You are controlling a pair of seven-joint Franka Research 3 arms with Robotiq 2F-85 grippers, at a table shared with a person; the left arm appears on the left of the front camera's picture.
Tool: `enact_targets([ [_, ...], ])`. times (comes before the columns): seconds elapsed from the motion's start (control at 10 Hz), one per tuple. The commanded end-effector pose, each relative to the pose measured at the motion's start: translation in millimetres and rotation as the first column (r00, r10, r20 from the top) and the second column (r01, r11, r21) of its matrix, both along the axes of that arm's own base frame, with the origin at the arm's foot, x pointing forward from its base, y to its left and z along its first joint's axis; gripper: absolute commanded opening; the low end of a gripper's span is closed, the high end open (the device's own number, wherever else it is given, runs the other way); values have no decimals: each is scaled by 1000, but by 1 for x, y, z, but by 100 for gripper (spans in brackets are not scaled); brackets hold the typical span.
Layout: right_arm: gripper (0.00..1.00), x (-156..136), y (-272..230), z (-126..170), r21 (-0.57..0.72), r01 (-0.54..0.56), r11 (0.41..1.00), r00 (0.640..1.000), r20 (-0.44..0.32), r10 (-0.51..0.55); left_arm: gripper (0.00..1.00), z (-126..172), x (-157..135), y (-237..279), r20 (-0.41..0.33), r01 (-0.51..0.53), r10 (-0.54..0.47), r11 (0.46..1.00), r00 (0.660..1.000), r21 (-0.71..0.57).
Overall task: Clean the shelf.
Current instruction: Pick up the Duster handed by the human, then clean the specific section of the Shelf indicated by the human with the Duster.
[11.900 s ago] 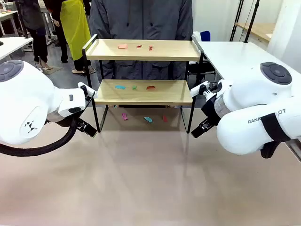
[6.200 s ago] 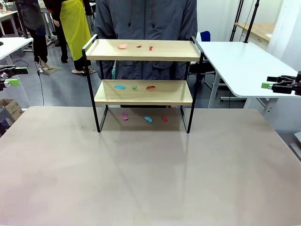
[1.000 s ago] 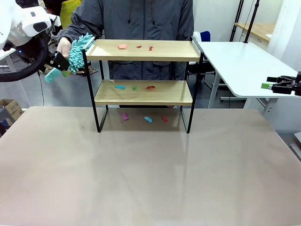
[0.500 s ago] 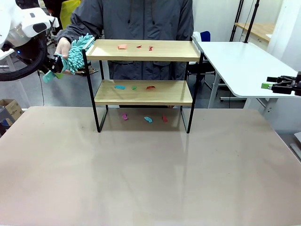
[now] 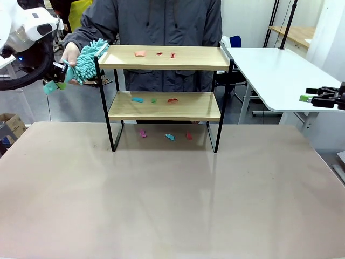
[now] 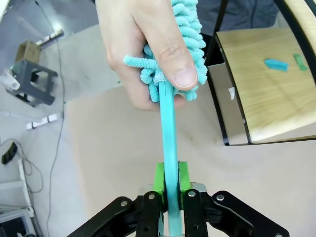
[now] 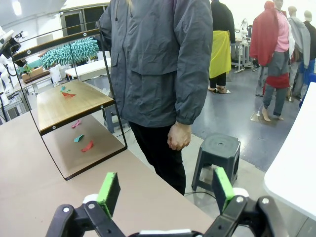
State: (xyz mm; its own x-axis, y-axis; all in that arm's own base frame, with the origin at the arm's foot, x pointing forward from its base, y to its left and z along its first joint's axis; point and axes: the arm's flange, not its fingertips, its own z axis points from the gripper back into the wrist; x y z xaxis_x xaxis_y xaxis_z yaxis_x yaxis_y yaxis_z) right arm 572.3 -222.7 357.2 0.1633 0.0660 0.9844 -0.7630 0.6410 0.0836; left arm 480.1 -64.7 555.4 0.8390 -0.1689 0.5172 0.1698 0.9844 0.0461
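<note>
My left gripper (image 6: 170,178) is clamped tight on the teal handle of a microfibre duster (image 6: 167,123). A person's hand (image 6: 143,49) grips the duster's fluffy head, just beside the shelf's (image 5: 197,111) top left rail. The shelf stands at the far side of the table (image 5: 161,205), with coloured scraps (image 5: 139,100) on both boards and beneath it. My right gripper (image 7: 165,190) hangs wide apart with nothing in it, well off to the right.
</note>
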Motion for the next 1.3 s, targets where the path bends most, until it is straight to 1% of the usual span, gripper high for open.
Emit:
enact_targets([
  [0.0,100,1,2,3,-1,-2,1000,1000,5,2,0,6,-2,-3,-15,-61,62,998,998,29],
  [0.1,100,1,2,3,-1,-2,1000,1000,5,2,0,7,-3,-3,-10,-72,72,997,997,22],
  [0.2,100,1,2,3,-1,-2,1000,1000,5,2,0,10,-3,4,-21,-74,73,995,997,-61],
  [0.3,100,1,2,3,-1,-2,1000,1000,5,2,0,1,0,1,-9,-27,27,1000,1000,3],
  [0.8,100,1,2,3,-1,-2,1000,1000,5,2,0,1,0,1,-9,-27,27,1000,1000,3],
  [0.9,100,1,2,3,-1,-2,1000,1000,5,2,13,-1,0,0,-22,-34,34,999,999,-9],
  [1.0,100,1,2,3,-1,-2,1000,1000,5,2,13,9,-11,22,-34,14,-13,999,999,38],
  [1.1,100,1,2,3,-1,-2,1000,1000,5,2,13,20,-24,47,-78,108,-100,990,992,95],
  [1.2,100,1,2,3,-1,-2,1000,1000,5,2,13,26,-41,64,-121,188,-169,967,978,172],
])
